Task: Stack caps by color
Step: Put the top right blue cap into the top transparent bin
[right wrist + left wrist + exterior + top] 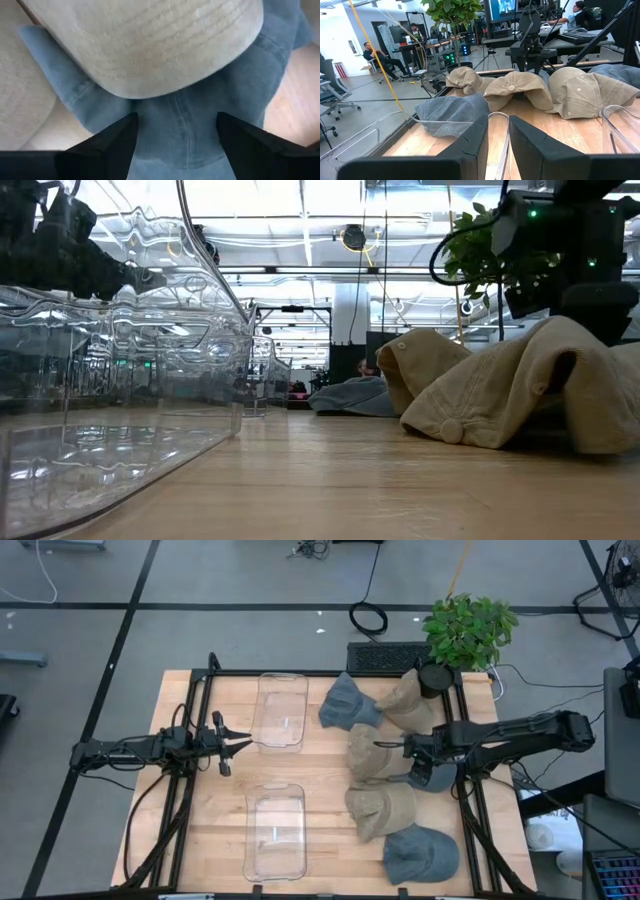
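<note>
Six caps lie along the table's right half. Tan caps: one far point(406, 700), one in the middle point(368, 752), one nearer point(380, 808). Blue-grey caps: one far point(345, 702), one near point(420, 855), and one point(440, 780) under my right gripper point(425, 762). That gripper points down, open, its fingers either side of the blue cap's crown point(180, 130), which lies partly beneath a tan brim point(150, 45); I see no touch. My left gripper point(238, 740) waits level at the left, open, with nothing between its fingers point(499, 135).
Two clear plastic bins stand left of the caps, one far point(282, 710) and one near point(275, 830). A potted plant point(465, 630) stands at the far right corner. Black frame rails point(470, 810) run along the table's sides. People sit in the room beyond.
</note>
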